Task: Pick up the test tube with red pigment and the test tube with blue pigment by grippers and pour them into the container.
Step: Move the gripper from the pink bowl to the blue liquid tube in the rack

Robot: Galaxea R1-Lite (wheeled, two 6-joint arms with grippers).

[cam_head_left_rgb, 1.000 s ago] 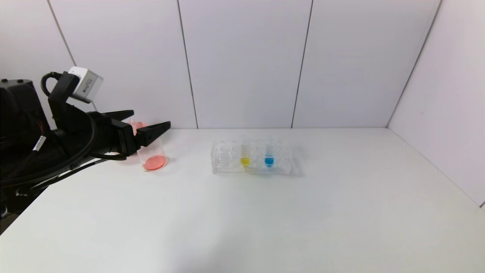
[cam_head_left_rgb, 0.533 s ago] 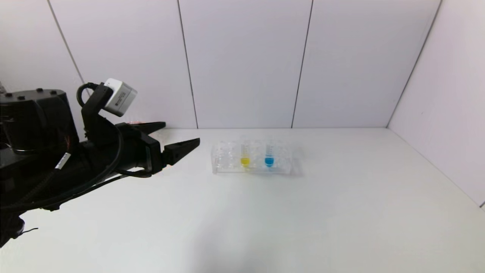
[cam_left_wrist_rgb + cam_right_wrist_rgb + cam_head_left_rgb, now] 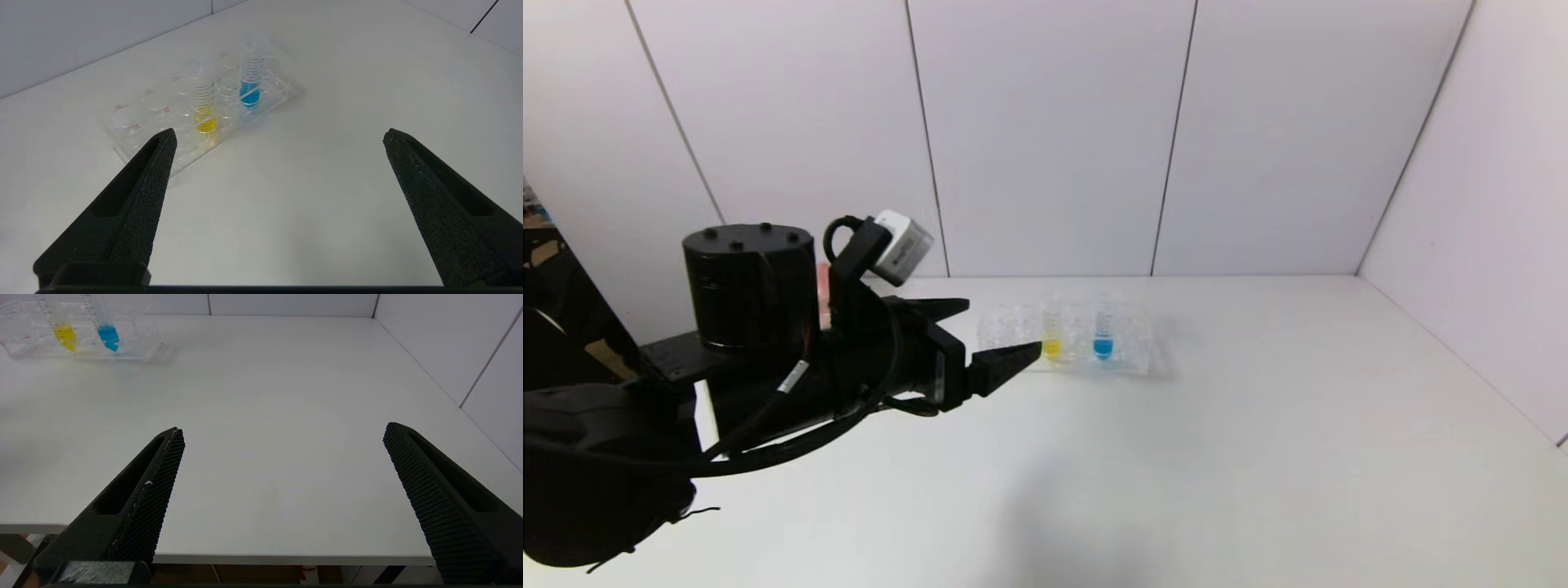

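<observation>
Left gripper (image 3: 992,339) jaws wide, empty — blue tube (image 3: 250,73) upright, ahead and beyond the yellow; right gripper (image 3: 282,437) farther.

Rack approach: open from your right
Your left gripper (image 3: 1003,333) crowded the clear rack (image 3: 1127,359); bare table (image 3: 1258,457) lay right of it, yellow tube (image 3: 1051,333) beside the blue-pigment tube (image 3: 1103,333).

Tube markings: black graduation lines on the blue-pigment test tube (image 3: 250,77) and the yellow-liquid tube (image 3: 204,104), no readable numbers.
Rack marks: small red marks on the clear rack (image 3: 135,122), illegible.
Wrist camera label: on the white camera box (image 3: 900,249), illegible.
</observation>
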